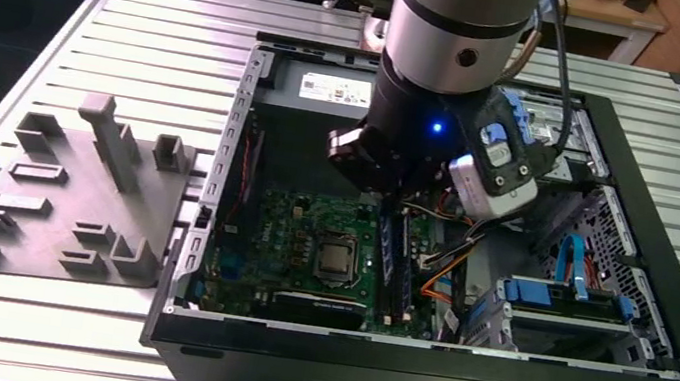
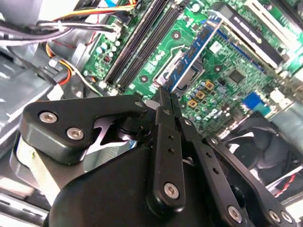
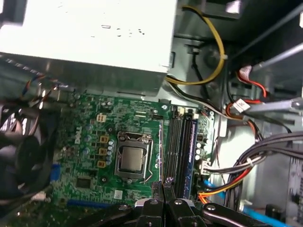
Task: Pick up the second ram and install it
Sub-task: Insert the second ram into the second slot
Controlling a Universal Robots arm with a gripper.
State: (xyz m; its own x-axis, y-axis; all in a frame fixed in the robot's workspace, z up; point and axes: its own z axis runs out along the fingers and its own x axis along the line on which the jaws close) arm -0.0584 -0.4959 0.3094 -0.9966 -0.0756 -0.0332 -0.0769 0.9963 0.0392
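Inside the open black computer case (image 1: pixel 421 370), the black two-fingered gripper (image 2: pixel 168 95) hangs low over the green motherboard (image 3: pixel 90 118). Its jaws are drawn together, pinching the top edge of the second ram (image 2: pixel 199 52), a long, thin, dark bluish memory stick with a white label. In the first wrist view the stick (image 3: pixel 161 142) appears edge-on. It stands between the square silver processor socket (image 3: pixel 132 158) and the long black slot strips (image 3: pixel 177 146), just beside the strips. I cannot tell whether it touches the board.
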